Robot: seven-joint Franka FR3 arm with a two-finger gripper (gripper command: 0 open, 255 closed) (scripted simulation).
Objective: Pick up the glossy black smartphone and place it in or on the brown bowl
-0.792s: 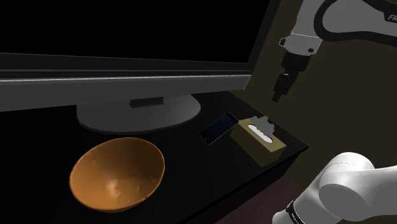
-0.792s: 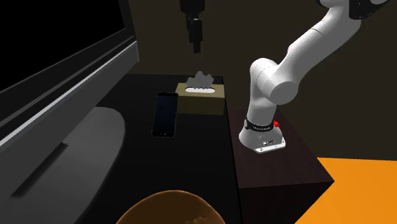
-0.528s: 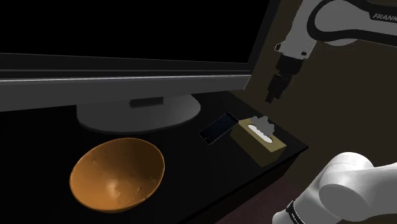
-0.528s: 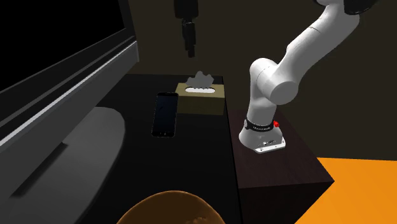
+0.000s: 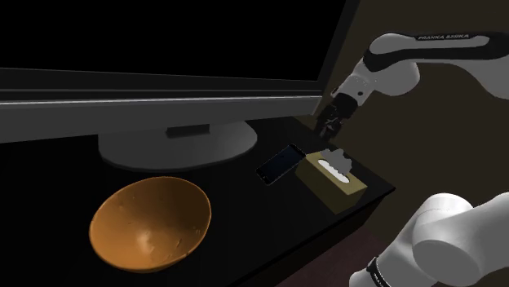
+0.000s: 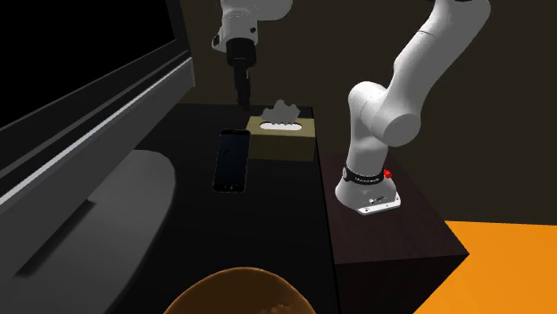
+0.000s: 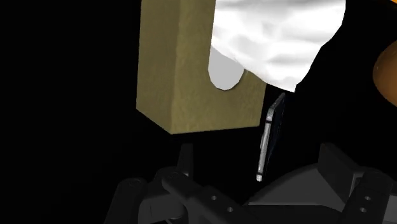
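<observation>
A large monitor (image 5: pixel 163 110) spans the upper left of the shoulder view, its grey oval foot (image 5: pixel 175 147) resting on a black tabletop (image 5: pixel 245 228). Right of centre, near the table's edge, sits a tan tissue box (image 5: pixel 333 181) with a white tissue (image 5: pixel 336 156) rising from its slot. Orange floor (image 6: pixel 509 268) shows in the second exterior view's lower right corner.

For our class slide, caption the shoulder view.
All-black gripper hovers near glossy black smartphone tilted up beside tan tissue box; round orange-brown bowl sits apart.

Black smartphone (image 5: pixel 280 164) tilted up, seemingly; bowl (image 5: pixel 151 222) upright
</observation>
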